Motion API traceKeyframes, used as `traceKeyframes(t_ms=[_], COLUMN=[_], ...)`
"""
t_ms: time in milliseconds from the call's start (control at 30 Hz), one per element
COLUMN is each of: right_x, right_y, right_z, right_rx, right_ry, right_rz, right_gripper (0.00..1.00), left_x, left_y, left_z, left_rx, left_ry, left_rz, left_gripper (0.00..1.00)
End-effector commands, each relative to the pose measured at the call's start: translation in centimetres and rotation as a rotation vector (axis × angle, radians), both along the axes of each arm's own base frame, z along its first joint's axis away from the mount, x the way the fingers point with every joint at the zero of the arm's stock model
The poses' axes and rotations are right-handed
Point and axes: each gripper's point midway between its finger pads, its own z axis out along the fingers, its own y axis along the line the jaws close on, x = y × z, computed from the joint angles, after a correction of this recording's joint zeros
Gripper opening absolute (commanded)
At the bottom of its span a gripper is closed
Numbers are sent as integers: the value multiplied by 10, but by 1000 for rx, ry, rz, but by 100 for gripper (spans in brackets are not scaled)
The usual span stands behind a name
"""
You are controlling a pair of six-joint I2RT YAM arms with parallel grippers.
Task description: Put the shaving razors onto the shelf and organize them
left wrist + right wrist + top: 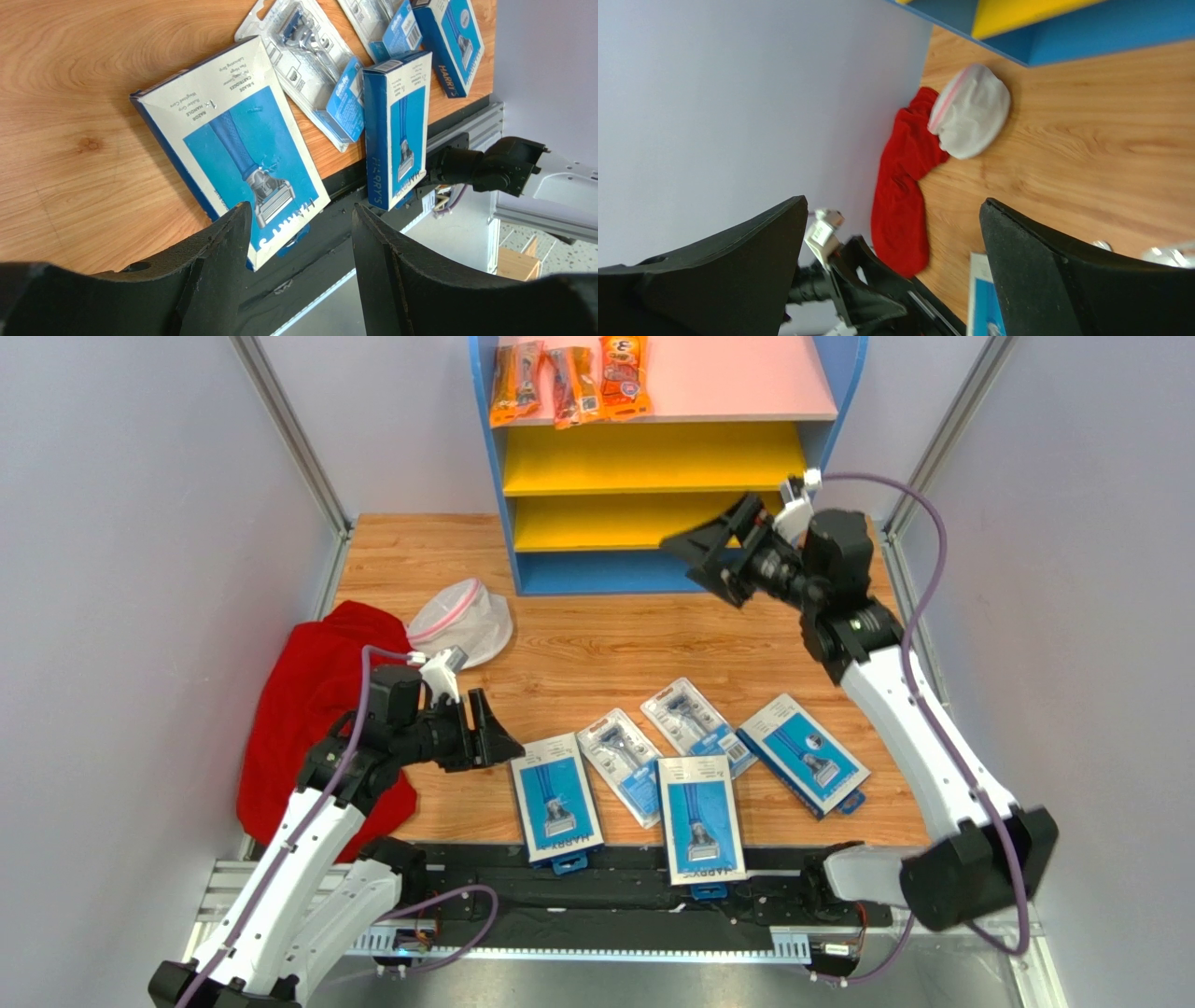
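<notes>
Where lettering reads: HARRY'S, on the nearest blue razor pack (pixel 238 147).
Left pincer (pixel 300 210): released, empty.
Right pincer (pixel 894 203): released, empty.

shelf (pixel 645 462): yellow tiers open | top L: snack pkts (pixel 568 381) | table (pixel 617 651) L: red cloth (pixel 302 714)

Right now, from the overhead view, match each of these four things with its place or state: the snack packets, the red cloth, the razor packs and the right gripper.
Things:
1. orange snack packets
2. red cloth
3. razor packs
4. right gripper

Places or states:
A. open, in front of the yellow shelves
B. lying flat along the near side of the wooden table
C. on the pink top board
D. bunched at the table's left edge

Pairs: 1-C, 2-D, 3-B, 4-A
</notes>
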Motion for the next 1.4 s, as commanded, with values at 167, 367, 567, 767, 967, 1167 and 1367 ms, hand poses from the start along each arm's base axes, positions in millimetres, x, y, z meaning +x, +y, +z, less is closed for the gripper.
traceKeyframes(t_ms=[167, 367, 567, 767, 967, 1167, 1367], right_x=[-116, -169, -194, -203, -210, -215, -217], right_y=[-44, -74, -86, -87, -87, -90, -91], right_z=[-111, -159, -179, -204, -225, -236, -247], right_rx=[-218, -292, -345, -340, -334, -355, -359], right_ry=[94, 159, 218, 280, 330, 351, 381], right_rz=[19, -43, -44, -36, -30, -34, -36], right_gripper=[100, 100, 100, 100, 100, 100, 100], left_x=[-3, -4, -3, -3, 5, 20, 30], left_y=[-8, -13, -14, -17, -21, -35, -61], left_z=[12, 13, 11, 11, 9, 13, 11], left_rx=[-46, -83, -87, -108, -99, -76, -16], left_ry=[-44, -35, -31, -17, 11, 8, 37], left_rz=[-54, -63, -59, -63, -64, -97, -162], left_gripper=[64, 64, 64, 63, 63, 63, 63])
